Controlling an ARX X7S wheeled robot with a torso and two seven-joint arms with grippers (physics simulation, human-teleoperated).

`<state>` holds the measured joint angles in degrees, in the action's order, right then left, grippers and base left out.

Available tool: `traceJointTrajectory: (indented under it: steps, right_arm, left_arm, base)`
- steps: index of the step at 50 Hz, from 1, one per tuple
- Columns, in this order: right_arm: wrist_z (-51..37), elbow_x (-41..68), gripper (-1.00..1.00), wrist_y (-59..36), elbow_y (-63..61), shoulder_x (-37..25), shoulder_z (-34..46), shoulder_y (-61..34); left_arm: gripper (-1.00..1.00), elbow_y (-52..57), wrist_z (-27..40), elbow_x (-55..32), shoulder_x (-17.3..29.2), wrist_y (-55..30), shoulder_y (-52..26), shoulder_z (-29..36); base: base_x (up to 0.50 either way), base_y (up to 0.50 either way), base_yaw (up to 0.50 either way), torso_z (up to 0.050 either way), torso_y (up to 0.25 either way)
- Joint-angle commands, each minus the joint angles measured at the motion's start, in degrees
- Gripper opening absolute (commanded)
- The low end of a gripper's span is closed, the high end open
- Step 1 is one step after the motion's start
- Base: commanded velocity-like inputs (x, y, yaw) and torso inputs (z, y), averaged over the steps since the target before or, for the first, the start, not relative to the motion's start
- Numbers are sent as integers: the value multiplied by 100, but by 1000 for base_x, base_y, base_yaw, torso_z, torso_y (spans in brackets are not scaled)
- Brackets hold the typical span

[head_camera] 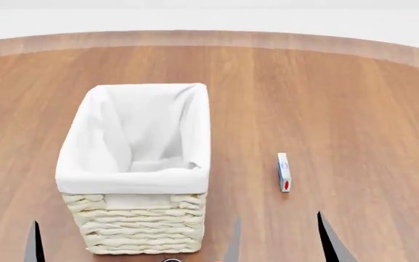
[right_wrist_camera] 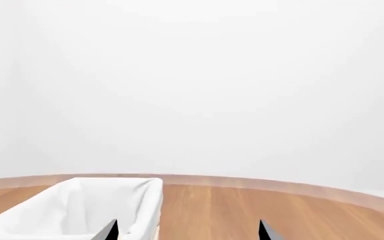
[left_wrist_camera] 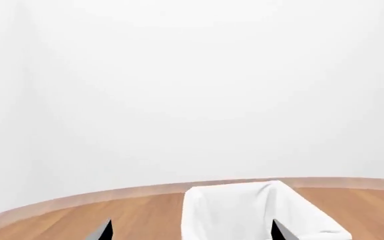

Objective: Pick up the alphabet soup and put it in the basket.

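The alphabet soup can does not show in any view. The cream wicker basket [head_camera: 140, 224] with white cloth lining stands left of centre on the wooden table; its inside looks empty. It also shows in the left wrist view [left_wrist_camera: 245, 215] and the right wrist view [right_wrist_camera: 92, 205]. My left gripper [left_wrist_camera: 192, 232] is open and empty, low and close in front of the basket; only one fingertip [head_camera: 35, 248] shows in the head view. My right gripper [head_camera: 282, 243] is open and empty, just right of the basket's near corner; it also shows in the right wrist view [right_wrist_camera: 188, 231].
A small white and blue box [head_camera: 283, 171] with a red spot lies flat on the round wooden table [head_camera: 340, 98], right of the basket. A dark sliver [head_camera: 172, 260] shows at the bottom edge, too small to name. White wall lies beyond the table's curved far edge.
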<state>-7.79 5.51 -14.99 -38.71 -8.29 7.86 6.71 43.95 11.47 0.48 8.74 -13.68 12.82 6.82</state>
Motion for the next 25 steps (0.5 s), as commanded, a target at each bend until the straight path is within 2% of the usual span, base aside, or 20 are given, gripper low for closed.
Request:
traceJointTrajectory:
  steps: [1, 9, 25]
  right_arm:
    - [-112, 72, 100, 53, 89, -29, -23, -7]
    - [-186, 122, 100, 120, 137, -60, -57, 31]
    - [-292, 116, 100, 41, 200, -144, 22, -12]
  left_arm:
    - [100, -19, 84, -29, 58, 14, -7, 26]
    - [100, -82, 120, -82, 88, 1, -36, 45]
    - [100, -100, 197, -42, 161, -13, -44, 178]
  base:
    - [500, 0, 0, 0, 0]
    - [19, 15, 0, 0, 0]
    - [0, 492, 0, 0, 0]
